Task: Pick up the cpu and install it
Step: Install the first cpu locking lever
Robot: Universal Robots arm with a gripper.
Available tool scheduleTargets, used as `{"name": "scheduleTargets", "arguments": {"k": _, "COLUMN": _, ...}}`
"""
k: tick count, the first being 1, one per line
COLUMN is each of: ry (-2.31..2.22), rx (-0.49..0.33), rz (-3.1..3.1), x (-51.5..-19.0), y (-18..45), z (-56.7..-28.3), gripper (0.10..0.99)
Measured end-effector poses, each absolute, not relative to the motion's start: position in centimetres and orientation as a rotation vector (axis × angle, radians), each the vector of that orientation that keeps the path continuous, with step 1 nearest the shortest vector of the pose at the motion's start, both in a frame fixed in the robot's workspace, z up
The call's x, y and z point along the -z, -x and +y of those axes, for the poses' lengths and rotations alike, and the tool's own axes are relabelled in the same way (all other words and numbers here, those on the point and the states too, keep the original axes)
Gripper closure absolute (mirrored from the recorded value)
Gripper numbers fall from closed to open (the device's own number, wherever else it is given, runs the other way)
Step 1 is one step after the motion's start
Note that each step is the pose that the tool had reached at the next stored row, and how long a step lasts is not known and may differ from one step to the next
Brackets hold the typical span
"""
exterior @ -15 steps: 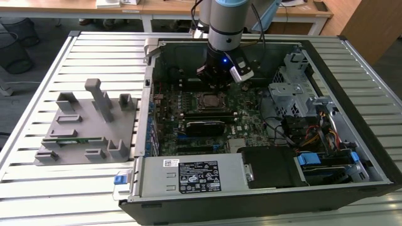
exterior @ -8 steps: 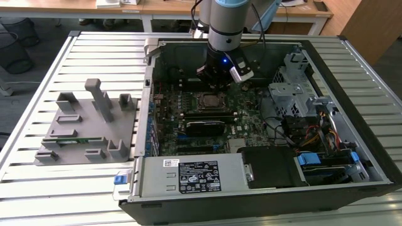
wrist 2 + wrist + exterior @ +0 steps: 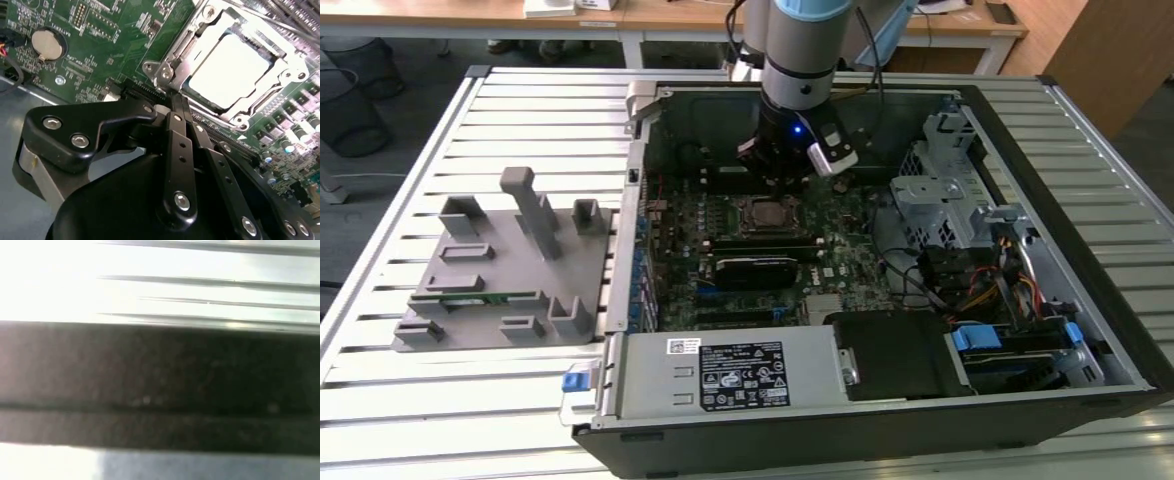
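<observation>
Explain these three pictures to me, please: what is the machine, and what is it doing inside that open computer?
The machine is a robot arm with a gripper at its end, a two-fingered claw. The exterior view, from a camera off the arm, shows it reaching down into an open computer case lying on a slatted metal table. A grey plastic holder for parts stands beside the case. The other two pictures come from cameras riding near the arm's wrist. The second wrist view looks past the black fingers, which are pressed together with nothing between them, at the green motherboard. There the cpu, a pale square chip, already sits in its metal-framed socket. The first wrist view is a blur.
</observation>
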State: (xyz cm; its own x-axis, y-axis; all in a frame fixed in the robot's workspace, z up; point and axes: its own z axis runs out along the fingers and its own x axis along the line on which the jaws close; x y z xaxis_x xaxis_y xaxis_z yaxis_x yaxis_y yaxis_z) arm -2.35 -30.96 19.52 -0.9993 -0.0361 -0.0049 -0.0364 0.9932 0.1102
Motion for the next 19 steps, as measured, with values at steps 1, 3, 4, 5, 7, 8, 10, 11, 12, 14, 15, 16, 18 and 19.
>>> {"name": "scheduleTargets", "arguments": {"k": 1, "ry": 0.057, "rx": -0.177, "rz": 3.133, "x": -19.6, "y": 2.3, "z": -30.9, "gripper": 0.973}}
{"name": "scheduleTargets", "arguments": {"k": 3, "ry": 0.057, "rx": -0.177, "rz": 3.134, "x": -20.1, "y": 2.4, "z": -31.0, "gripper": 0.973}}
{"name": "scheduleTargets", "arguments": {"k": 4, "ry": 0.057, "rx": -0.177, "rz": 3.134, "x": -20.3, "y": 2.3, "z": -31.0, "gripper": 0.973}}
{"name": "scheduleTargets", "arguments": {"k": 5, "ry": 0.057, "rx": -0.177, "rz": 3.134, "x": -20.6, "y": 2.4, "z": -31.0, "gripper": 0.973}}
{"name": "scheduleTargets", "arguments": {"k": 7, "ry": 0.057, "rx": -0.177, "rz": 3.134, "x": -21.1, "y": 2.4, "z": -31.0, "gripper": 0.973}}
{"name": "scheduleTargets", "arguments": {"k": 8, "ry": 0.057, "rx": -0.177, "rz": 3.134, "x": -21.3, "y": 2.4, "z": -31.0, "gripper": 0.973}}
{"name": "scheduleTargets", "arguments": {"k": 10, "ry": 0.057, "rx": -0.177, "rz": 3.134, "x": -21.3, "y": 2.3, "z": -31.0, "gripper": 0.973}}
{"name": "scheduleTargets", "arguments": {"k": 11, "ry": 0.057, "rx": -0.177, "rz": 3.134, "x": -21.3, "y": 2.3, "z": -31.0, "gripper": 0.973}}
{"name": "scheduleTargets", "arguments": {"k": 12, "ry": 0.057, "rx": -0.177, "rz": 3.134, "x": -21.3, "y": 2.3, "z": -31.1, "gripper": 0.973}}
{"name": "scheduleTargets", "arguments": {"k": 14, "ry": 0.057, "rx": -0.178, "rz": 3.134, "x": -21.3, "y": 2.3, "z": -31.3, "gripper": 0.973}}
{"name": "scheduleTargets", "arguments": {"k": 15, "ry": 0.057, "rx": -0.178, "rz": 3.134, "x": -21.3, "y": 2.3, "z": -31.3, "gripper": 0.973}}
{"name": "scheduleTargets", "arguments": {"k": 16, "ry": 0.057, "rx": -0.178, "rz": 3.134, "x": -21.3, "y": 2.3, "z": -31.4, "gripper": 0.973}}
{"name": "scheduleTargets", "arguments": {"k": 18, "ry": 0.057, "rx": -0.178, "rz": 3.134, "x": -21.3, "y": 2.3, "z": -31.5, "gripper": 0.973}}
{"name": "scheduleTargets", "arguments": {"k": 19, "ry": 0.057, "rx": -0.178, "rz": 3.134, "x": -21.3, "y": 2.3, "z": -31.5, "gripper": 0.973}}
